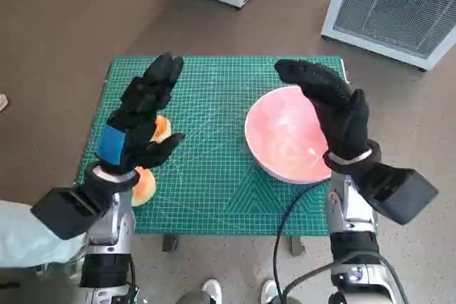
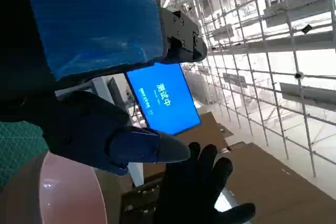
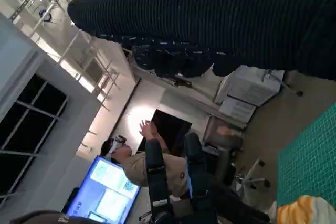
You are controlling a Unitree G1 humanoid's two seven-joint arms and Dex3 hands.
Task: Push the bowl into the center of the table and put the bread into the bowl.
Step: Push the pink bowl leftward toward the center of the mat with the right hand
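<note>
From the head view you see the pink bowl (image 1: pixel 285 135) on the right part of the green mat (image 1: pixel 214 176), with the right hand (image 1: pixel 333 109) spread above it. The left hand (image 1: pixel 142 115), fingers apart and empty, half covers the bread (image 1: pixel 144 185). Only the right wrist view shows a seated person (image 3: pixel 142 163).

Brown floor (image 1: pixel 64 12) with two white grilled units (image 1: pixel 388 5) beyond the bench. Bright metal lattice racking (image 2: pixel 262 51) overhead; a blue screen (image 2: pixel 164 98) glows. A person (image 3: pixel 137 165) is seated by a lit monitor (image 3: pixel 107 192)
</note>
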